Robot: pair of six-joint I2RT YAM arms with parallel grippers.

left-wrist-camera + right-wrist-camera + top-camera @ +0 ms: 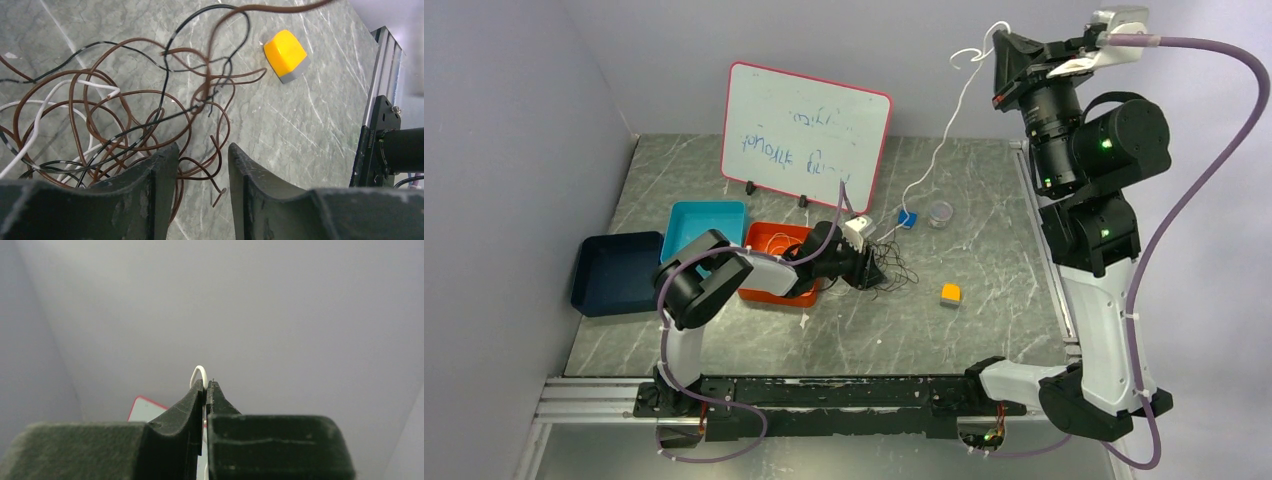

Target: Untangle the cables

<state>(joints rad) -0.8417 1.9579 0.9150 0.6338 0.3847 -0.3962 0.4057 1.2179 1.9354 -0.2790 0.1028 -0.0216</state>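
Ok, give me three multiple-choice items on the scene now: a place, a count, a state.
1. The yellow block lies: A) in a tray; B) on the table right of the cable tangle; C) hanging in the air.
2. Trays at left: A) one; B) three; C) five.
3. The right claw is: A) open, empty; B) down on the table; C) shut on a white cable, held high.
Key: 1B, bare marble around it; 2B, navy tray, teal tray, orange tray; 3C, a white loop shows above its closed jaws.
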